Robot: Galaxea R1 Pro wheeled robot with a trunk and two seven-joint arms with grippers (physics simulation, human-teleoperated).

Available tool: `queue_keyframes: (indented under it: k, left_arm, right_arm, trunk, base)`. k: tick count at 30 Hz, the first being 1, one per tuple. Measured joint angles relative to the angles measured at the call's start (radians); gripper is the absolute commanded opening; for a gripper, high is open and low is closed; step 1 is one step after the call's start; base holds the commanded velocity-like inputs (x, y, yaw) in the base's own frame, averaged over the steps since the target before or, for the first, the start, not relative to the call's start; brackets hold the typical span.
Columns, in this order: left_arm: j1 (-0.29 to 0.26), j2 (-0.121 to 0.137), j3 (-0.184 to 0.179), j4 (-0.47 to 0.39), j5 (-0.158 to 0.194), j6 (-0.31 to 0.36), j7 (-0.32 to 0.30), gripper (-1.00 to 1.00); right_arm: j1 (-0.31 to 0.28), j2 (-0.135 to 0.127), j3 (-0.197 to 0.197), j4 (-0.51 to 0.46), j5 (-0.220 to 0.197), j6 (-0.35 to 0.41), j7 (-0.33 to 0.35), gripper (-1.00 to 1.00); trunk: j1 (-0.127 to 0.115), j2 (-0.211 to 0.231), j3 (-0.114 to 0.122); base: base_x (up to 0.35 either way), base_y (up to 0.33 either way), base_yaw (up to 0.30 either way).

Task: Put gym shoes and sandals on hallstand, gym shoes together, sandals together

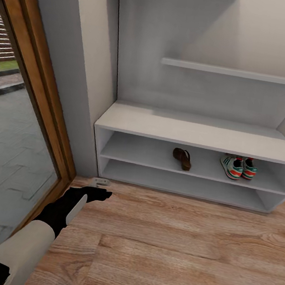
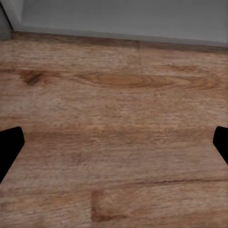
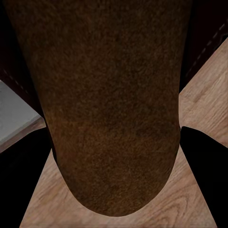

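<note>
The corridor floor is light brown wood plank, matt, with clear grain and dark knots just ahead of the left gripper. The hallstand beyond it looks like smooth, matt grey-white painted board. Close against the right gripper, a sandal shows a dark brown, finely grained, suede-like sole. On the shelf, the other sandal looks leathery; the gym shoes look smooth cream-white.

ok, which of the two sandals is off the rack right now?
The sandal between the right gripper's jaws, seen close up over the floor. The other sandal lies on the rack's upper shoe shelf.
</note>
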Motion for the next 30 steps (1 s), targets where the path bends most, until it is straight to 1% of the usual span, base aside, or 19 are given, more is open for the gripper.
queue_keyframes:
  k: [3,5,7,8,9,12,13,14,16,17,18,19,21,22,23,24,26,28,30]
  left_arm:
    - [0.0,0.0,0.0,0.0,-0.001,-0.013,-0.001,1.0]
    - [0.001,0.002,0.001,0.001,-0.002,-0.051,-0.013,1.0]
    - [0.001,0.005,0.001,0.013,-0.004,-0.107,-0.078,1.0]
    - [0.002,0.014,0.001,0.032,-0.006,-0.169,-0.205,1.0]
    - [0.002,0.018,0.001,0.037,-0.007,-0.186,-0.246,1.0]
    - [0.002,0.037,0.003,0.069,-0.008,-0.283,-0.461,1.0]
    - [0.002,0.048,0.004,0.092,-0.007,-0.35,-0.617,1.0]
    - [0.002,0.052,0.004,0.097,-0.007,-0.366,-0.662,1.0]
    - [0.003,0.054,0.004,0.102,-0.009,-0.375,-0.687,1.0]
    - [0.003,0.054,0.004,0.103,-0.011,-0.38,-0.702,1.0]
    - [0.003,0.054,0.003,0.105,-0.011,-0.381,-0.703,1.0]
    - [0.003,0.054,0.003,0.105,-0.011,-0.381,-0.704,1.0]
    - [0.003,0.055,0.003,0.105,-0.011,-0.381,-0.705,1.0]
    - [0.002,0.055,0.003,0.105,-0.011,-0.382,-0.705,1.0]
    - [0.002,0.055,0.003,0.105,-0.011,-0.382,-0.705,1.0]
    - [0.002,0.055,0.003,0.105,-0.011,-0.382,-0.705,1.0]
    - [0.002,0.056,0.003,0.105,-0.011,-0.382,-0.705,1.0]
    - [0.003,0.056,0.003,0.105,-0.011,-0.382,-0.705,1.0]
    - [0.003,0.056,0.003,0.105,-0.012,-0.382,-0.705,1.0]
  right_arm:
    - [0.0,0.0,0.0,0.0,0.0,0.0,0.0,-1.0]
    - [0.0,0.0,0.0,0.0,0.0,0.0,0.001,-1.0]
    - [0.0,0.0,0.0,0.001,0.0,0.0,0.0,-1.0]
    - [0.0,0.0,0.0,0.001,-0.001,0.0,0.001,-1.0]
    - [0.0,0.0,0.0,0.001,-0.001,0.0,0.001,-1.0]
    - [0.0,0.0,0.0,0.002,-0.001,0.0,0.001,-1.0]
    - [0.0,0.001,0.001,0.002,-0.003,0.0,0.001,-1.0]
    - [0.0,0.001,0.002,0.002,-0.003,0.0,0.002,-1.0]
    - [0.0,0.002,0.008,0.001,-0.007,-0.001,0.003,-1.0]
    - [0.0,0.046,0.059,0.002,0.011,-0.001,0.004,-1.0]
    - [0.001,0.086,0.204,0.003,-0.029,-0.002,0.005,-1.0]
    - [0.0,0.131,0.321,0.009,-0.031,-0.002,0.005,-1.0]
    - [0.0,0.193,0.446,0.032,-0.019,-0.002,0.004,-1.0]
    - [-0.001,0.229,0.541,0.048,-0.031,-0.002,0.004,-1.0]
    - [-0.001,0.254,0.574,0.061,-0.036,-0.002,0.004,-1.0]
    - [-0.001,0.263,0.584,0.067,-0.02,-0.002,0.003,-1.0]
    - [-0.001,0.294,0.628,0.126,-0.029,0.0,0.004,-1.0]
    - [-0.001,0.304,0.639,0.2,-0.02,0.002,0.004,-1.0]
    - [-0.003,0.319,0.646,0.33,-0.021,0.009,0.005,-1.0]
  trunk:
    - [0.0,0.0,0.0]
    - [0.0,0.0,0.0]
    - [0.0,0.0,0.0]
    - [0.0,0.0,0.0]
    - [0.0,0.0,0.0]
    - [0.0,0.0,0.0]
    - [0.0,0.0,0.0]
    - [0.0,0.0,0.0]
    - [0.0,0.0,0.0]
    - [0.0,0.0,0.0]
    - [0.0,0.0,0.0]
    - [0.0,0.0,0.0]
    - [0.0,0.0,0.0]
    - [0.0,0.0,0.0]
    - [0.0,0.0,0.0]
    - [0.0,0.0,0.0]
    - [0.0,0.0,0.0]
    - [0.0,0.0,0.0]
    - [0.0,0.0,0.0]
  base:
    - [0.0,0.0,0.0]
    - [0.0,0.0,0.0]
    - [0.0,0.0,0.0]
    - [0.0,0.0,0.0]
    - [0.0,0.0,0.0]
    - [0.0,0.0,0.0]
    - [0.0,0.0,0.0]
    - [0.0,0.0,0.0]
    - [0.0,0.0,0.0]
    - [0.0,0.0,0.0]
    - [0.0,0.0,0.0]
    - [0.0,0.0,0.0]
    - [0.0,0.0,0.0]
    - [0.0,0.0,0.0]
    - [0.0,0.0,0.0]
    - [0.0,0.0,0.0]
    - [0.0,0.0,0.0]
    - [0.0,0.0,0.0]
    - [0.0,0.0,0.0]
